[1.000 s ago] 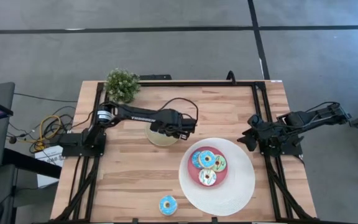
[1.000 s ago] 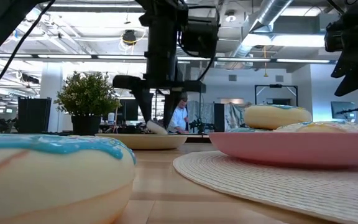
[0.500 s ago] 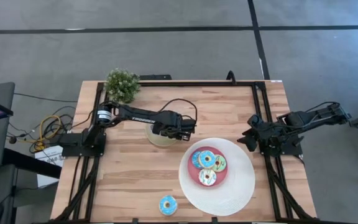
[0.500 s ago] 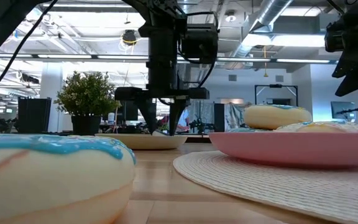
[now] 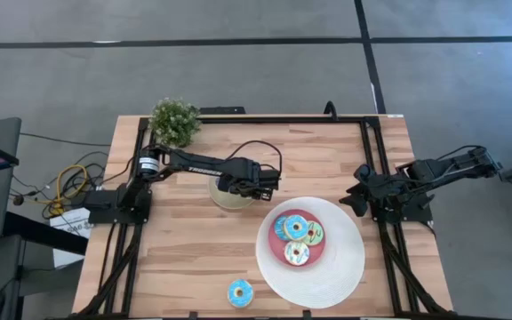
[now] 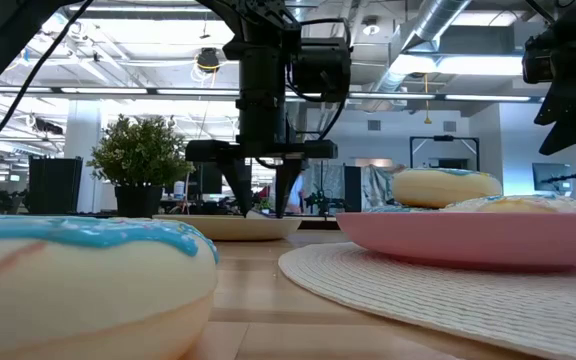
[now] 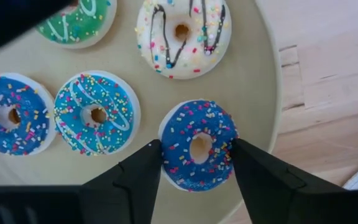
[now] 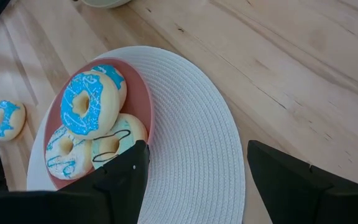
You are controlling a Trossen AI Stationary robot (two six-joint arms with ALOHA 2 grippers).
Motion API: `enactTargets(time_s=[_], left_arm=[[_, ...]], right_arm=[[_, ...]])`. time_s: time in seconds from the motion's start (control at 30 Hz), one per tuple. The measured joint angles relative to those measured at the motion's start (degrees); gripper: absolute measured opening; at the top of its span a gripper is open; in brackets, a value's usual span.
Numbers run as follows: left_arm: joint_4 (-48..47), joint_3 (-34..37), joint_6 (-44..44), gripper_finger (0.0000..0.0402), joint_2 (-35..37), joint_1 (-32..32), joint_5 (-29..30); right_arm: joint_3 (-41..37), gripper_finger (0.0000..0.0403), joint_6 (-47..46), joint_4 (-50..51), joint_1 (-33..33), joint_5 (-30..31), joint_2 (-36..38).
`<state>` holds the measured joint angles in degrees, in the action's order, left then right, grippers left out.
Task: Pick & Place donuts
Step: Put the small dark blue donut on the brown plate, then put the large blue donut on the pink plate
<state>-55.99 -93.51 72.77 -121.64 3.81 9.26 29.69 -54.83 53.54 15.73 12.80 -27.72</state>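
My left gripper [image 7: 196,163] is open and points straight down over the small tan plate [image 7: 247,81] at mid-table [image 5: 223,201]. Its two fingers flank a tiny dark-blue sprinkled donut [image 7: 197,144] lying flat near the plate's rim. Also flat on that plate are a white donut [image 7: 182,34], a green one [image 7: 76,22] and two more blue ones [image 7: 97,113] [image 7: 8,118]. Four larger donuts [image 5: 296,240] lie on the pink centre of the big white plate [image 5: 332,271]. A blue-iced donut [image 5: 240,292] lies on the table by the near edge. My right gripper [image 8: 194,180] waits open, raised at the table's right [image 5: 352,199]. My left gripper comes from above, pointing down, with one fingertip [image 7: 151,163] at each side of the dark-blue donut's outer rim [image 7: 166,149]. The donut lies flat on the tan plate. Whether the fingertips touch it, I cannot tell.
A potted plant [image 5: 174,122] stands at the far left corner. A black frame rail [image 5: 283,118] runs along the table's edges. Bare wood lies between the tan plate and the near edge, left of the big plate.
My left gripper has turned about its wrist and come down toward the tan plate: in the low view both fingers showed a little higher a second ago, and now they stand upright with their tips at the plate.
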Motion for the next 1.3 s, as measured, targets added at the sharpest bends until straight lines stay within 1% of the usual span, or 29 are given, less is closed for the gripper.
enactTargets(time_s=[0.33,0.43,0.57,0.7,0.83,0.9,0.97,1.07,1.17,1.2,1.23,1.3], left_arm=[[-0.5,-0.9,-1.4,0.0259,0.0,0.0,0.1],[-1.9,-2.8,-1.8,0.0269,0.0,0.0,0.8],[-5.6,-7.1,-4.1,0.0272,0.0,0.0,3.3],[-9.4,-13.3,-10.2,0.0273,0.0,0.0,6.3],[-7.1,-20.1,-23.4,0.0267,0.0,-1.2,6.4],[-6.1,-22.9,-31.9,0.0251,0.0,-2.8,6.5],[-4.2,-25.2,-44.9,0.0219,0.0,-5.1,5.5],[-2.8,-27.9,-61.7,0.014,0.1,-8.8,3.3],[-3.8,-28.0,-75.4,0.0049,0.1,-11.5,-1.0],[-3.4,-27.9,-79.4,0.0025,0.0,-12.3,-1.3],[-2.1,-27.9,-81.2,0.0014,0.0,-12.9,-1.4],[1.0,-27.1,-80.2,0.0012,0.1,-14.1,-1.4]], right_arm=[[0.0,0.026,1.0,0.0,0.0,-0.7,0.0],[0.0,0.026,1.3,0.0,0.0,-0.7,0.0],[0.0,0.026,1.3,0.0,0.0,-0.7,0.0],[0.0,0.026,1.3,0.0,0.0,-0.7,0.0],[0.0,0.026,1.3,0.0,0.0,-0.7,0.0],[0.0,0.026,1.3,0.0,0.0,-0.3,0.0],[0.0,0.026,1.3,0.0,0.0,0.3,0.0],[0.0,0.026,1.3,0.0,0.0,0.6,0.0],[0.0,0.026,1.3,0.0,-0.1,0.7,0.0],[0.0,0.026,1.3,0.0,-0.1,0.7,0.0],[0.0,0.026,1.3,0.0,-0.1,0.7,0.0],[0.0,0.026,1.3,0.0,-0.1,0.7,0.0]])
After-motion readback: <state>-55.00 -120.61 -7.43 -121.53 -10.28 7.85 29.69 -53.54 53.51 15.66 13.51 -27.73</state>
